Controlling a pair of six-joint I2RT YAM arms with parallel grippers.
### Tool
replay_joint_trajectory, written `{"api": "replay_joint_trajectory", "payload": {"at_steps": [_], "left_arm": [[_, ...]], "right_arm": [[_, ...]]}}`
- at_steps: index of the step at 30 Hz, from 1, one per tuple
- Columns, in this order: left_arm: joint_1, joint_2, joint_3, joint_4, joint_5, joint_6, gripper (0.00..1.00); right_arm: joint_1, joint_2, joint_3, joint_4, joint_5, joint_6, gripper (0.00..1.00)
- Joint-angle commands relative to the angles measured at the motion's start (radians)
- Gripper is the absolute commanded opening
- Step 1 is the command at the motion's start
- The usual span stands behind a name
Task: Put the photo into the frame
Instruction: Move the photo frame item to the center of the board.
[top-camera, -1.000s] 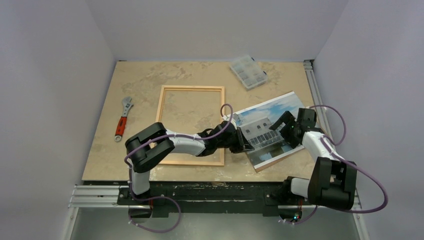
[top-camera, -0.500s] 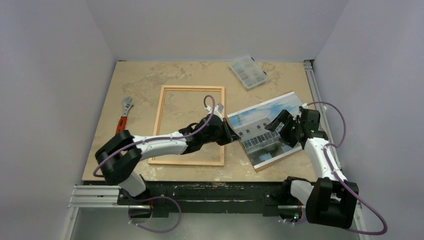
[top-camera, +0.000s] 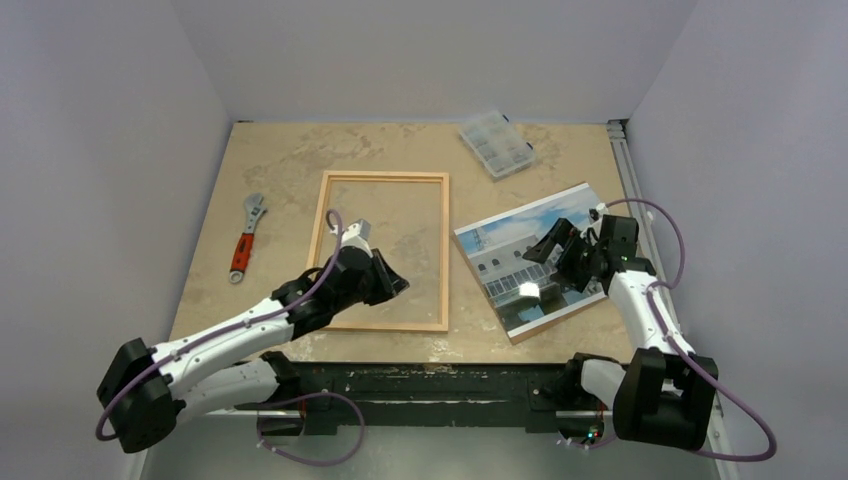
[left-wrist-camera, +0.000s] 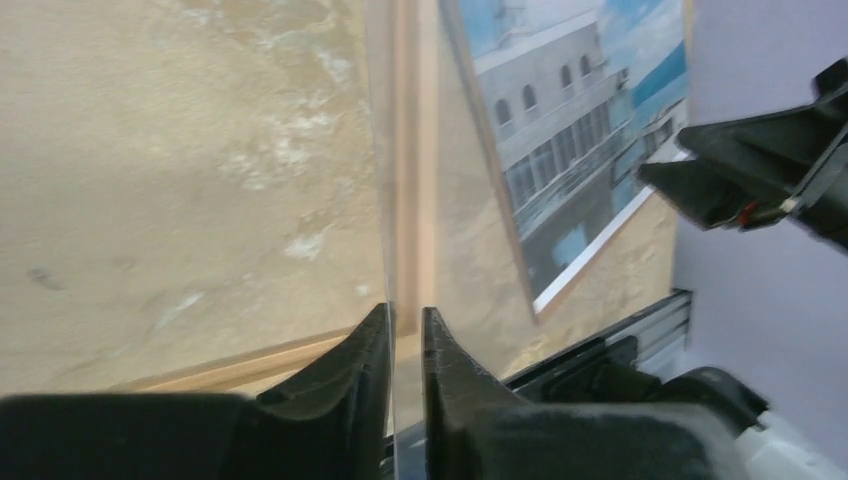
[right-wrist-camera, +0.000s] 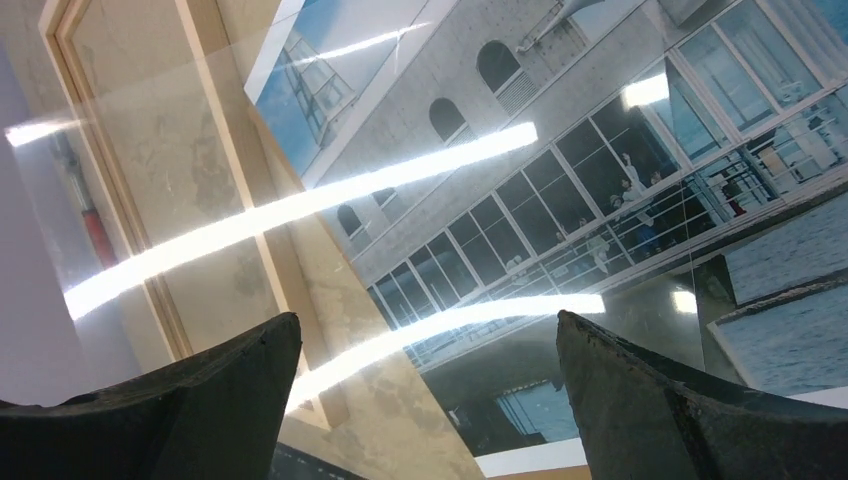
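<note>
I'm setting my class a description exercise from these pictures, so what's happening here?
Two robot arms are framing a photo. The left pincer is slightly open around the edge of a thin clear sheet, above the wooden frame, which lies flat on the table with no photo in it. The photo lies face up to the frame's right, and the right pincer hangs open over it.

Bright, even light; white glare streaks cross the clear pane (right-wrist-camera: 200, 240), left wrist view blurred.
</note>
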Motion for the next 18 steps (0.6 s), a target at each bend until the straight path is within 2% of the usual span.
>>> {"api": "replay_joint_trajectory", "payload": {"at_steps": [1, 2, 3, 4, 8, 12, 15, 18], "left_arm": [[0.005, -0.125, -0.047, -0.179, -0.075, 0.052, 0.52], [0.006, -0.138, -0.054, -0.2, -0.078, 0.054, 0.8], [0.008, -0.147, -0.054, -0.23, -0.083, 0.05, 0.93], [0.009, -0.153, -0.05, -0.256, -0.089, 0.048, 0.97], [0.01, -0.142, -0.01, -0.319, -0.113, 0.069, 0.99], [0.029, -0.074, 0.055, -0.361, -0.12, 0.124, 0.98], [0.079, -0.01, 0.082, -0.358, -0.068, 0.16, 0.97], [0.147, 0.044, 0.079, -0.297, 0.042, 0.187, 0.97]], "right_arm": [[0.011, 0.014, 0.036, 0.021, -0.057, -0.032, 0.98], [0.012, 0.017, 0.036, 0.024, -0.058, -0.033, 0.99], [0.015, 0.021, 0.035, 0.024, -0.061, -0.034, 0.99], [0.019, 0.023, 0.034, 0.026, -0.061, -0.034, 0.99], [0.027, 0.032, 0.036, 0.012, -0.035, -0.044, 0.99], [0.028, 0.027, 0.051, -0.037, 0.071, -0.052, 0.99], [0.027, 0.032, 0.075, -0.076, 0.202, -0.037, 0.99], [0.026, 0.036, 0.092, -0.107, 0.332, -0.008, 0.99]]}}
